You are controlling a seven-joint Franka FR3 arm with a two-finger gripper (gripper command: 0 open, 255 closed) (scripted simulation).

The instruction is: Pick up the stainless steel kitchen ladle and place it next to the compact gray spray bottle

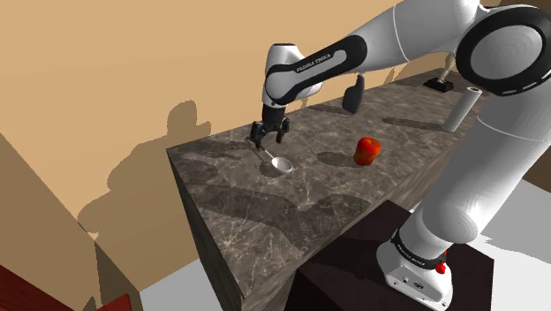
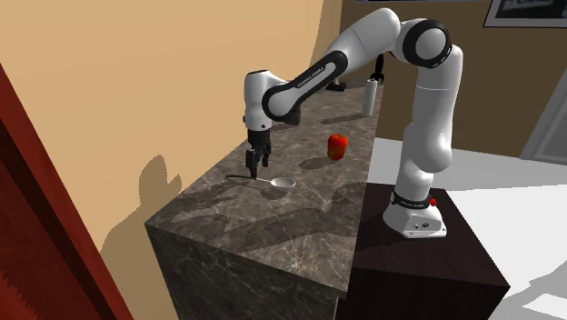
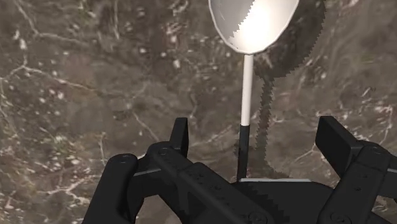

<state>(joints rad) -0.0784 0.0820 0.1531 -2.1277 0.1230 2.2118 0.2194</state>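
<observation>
1. Containers. The compact dark grey spray bottle [image 1: 353, 93] stood upright on the dark, marble-patterned stone desk [image 1: 265, 216], close to the tan wall. A plain white upright cylinder [image 1: 463, 109] stood further along the desk. The contents of either could not be determined.

2. Task item. The pale silver-white ladle [image 1: 276, 163] with a round bowl and a thin handle lay flat on the desk, well apart from the spray bottle. Its bowl pointed away from the claw.

3. Claw. The all-black two-finger claw [image 3: 256, 130] hung directly over the handle end, pointing down. It was released. The fingers [image 3: 180, 135] stood apart, with the handle's dark tip between them and untouched.

4. Surroundings. A red rounded fruit [image 1: 367, 151] sat near the ladle, on the side towards the white cylinder. The white forearm crossed above the desk just in front of the spray bottle.

5. Clearance. Bare marble extended from the ladle to the desk's near edge and its end corner. The wall bounded the far edge.
</observation>
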